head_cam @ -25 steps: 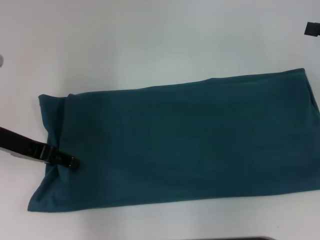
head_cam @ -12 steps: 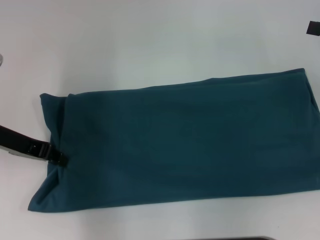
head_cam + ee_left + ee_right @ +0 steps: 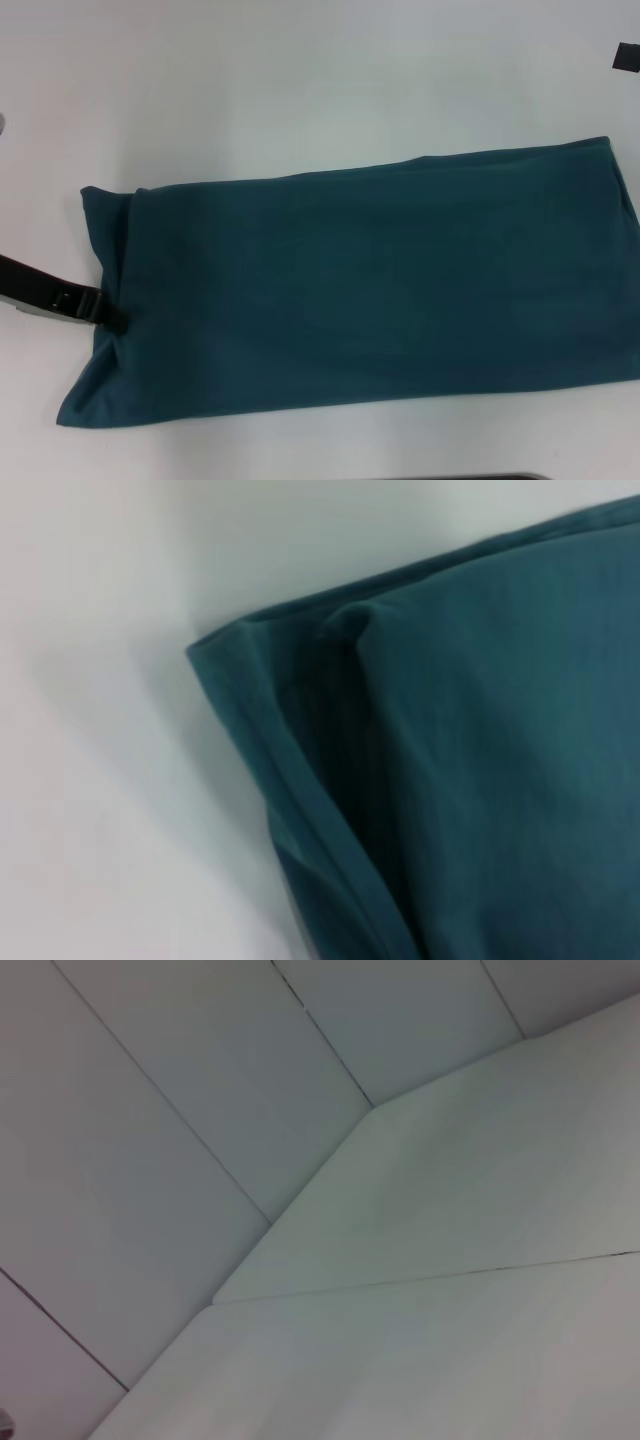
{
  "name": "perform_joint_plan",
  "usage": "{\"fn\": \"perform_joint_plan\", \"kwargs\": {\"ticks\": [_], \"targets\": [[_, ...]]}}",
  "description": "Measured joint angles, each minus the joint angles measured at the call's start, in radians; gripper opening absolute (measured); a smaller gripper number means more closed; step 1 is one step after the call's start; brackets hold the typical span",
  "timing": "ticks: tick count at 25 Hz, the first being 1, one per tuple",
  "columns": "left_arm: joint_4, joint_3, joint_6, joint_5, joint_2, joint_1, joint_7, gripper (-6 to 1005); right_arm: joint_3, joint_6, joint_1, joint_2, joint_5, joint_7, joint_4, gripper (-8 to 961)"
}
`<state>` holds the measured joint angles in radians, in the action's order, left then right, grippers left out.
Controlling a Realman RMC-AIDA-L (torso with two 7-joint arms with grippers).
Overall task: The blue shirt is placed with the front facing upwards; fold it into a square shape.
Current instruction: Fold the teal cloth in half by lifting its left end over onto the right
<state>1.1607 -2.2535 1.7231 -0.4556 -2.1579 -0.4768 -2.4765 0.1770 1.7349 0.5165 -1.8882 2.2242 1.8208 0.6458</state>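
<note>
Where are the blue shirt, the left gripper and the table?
blue shirt point(image 3: 370, 280), head view, middle of the folded cloth.
left gripper point(image 3: 110, 312), head view, tip at the shirt's left edge.
table point(image 3: 300, 90), head view, bare white top.

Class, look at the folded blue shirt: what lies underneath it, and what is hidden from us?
The blue shirt lies as a long folded band on the white table. At its left end a lower cloth layer peeks out. Anything deeper in the fold is covered.

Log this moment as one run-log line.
left gripper: at left edge of long-folded dark teal-blue cotton shirt | right gripper: tip at upper right edge of head view | white table
</note>
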Motion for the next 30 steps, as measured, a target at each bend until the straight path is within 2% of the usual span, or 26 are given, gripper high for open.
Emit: {"fn": "perform_joint_plan", "kwargs": {"ticks": [3, 16, 22, 25, 27, 28, 30], "targets": [[0.001, -0.002, -0.001, 0.0, 0.002, 0.003, 0.0, 0, -0.001, 0.0, -0.001, 0.0, 0.0, 0.0, 0.0, 720], [-0.004, -0.025, -0.014, 0.0, 0.048, 0.014, 0.001, 1, -0.002, -0.001, -0.002, -0.007, 0.0, 0.0, -0.004, 719], [-0.017, -0.079, -0.014, 0.0, 0.083, 0.016, 0.015, 1, 0.003, -0.004, 0.006, -0.01, 0.0, 0.0, -0.009, 719], [-0.039, -0.129, -0.014, 0.0, 0.109, 0.016, 0.031, 1, 0.004, -0.005, 0.008, -0.011, 0.0, 0.001, -0.009, 719], [-0.045, -0.137, -0.014, 0.001, 0.115, 0.017, 0.035, 1, 0.004, -0.006, 0.009, -0.012, 0.0, 0.001, -0.009, 719], [-0.065, -0.155, -0.016, 0.001, 0.132, 0.017, 0.042, 0, 0.004, -0.006, 0.009, -0.013, 0.0, 0.001, -0.009, 719], [-0.079, -0.171, -0.018, 0.002, 0.145, 0.017, 0.047, 0, 0.004, -0.008, 0.009, -0.014, 0.0, 0.001, -0.01, 719]]}}
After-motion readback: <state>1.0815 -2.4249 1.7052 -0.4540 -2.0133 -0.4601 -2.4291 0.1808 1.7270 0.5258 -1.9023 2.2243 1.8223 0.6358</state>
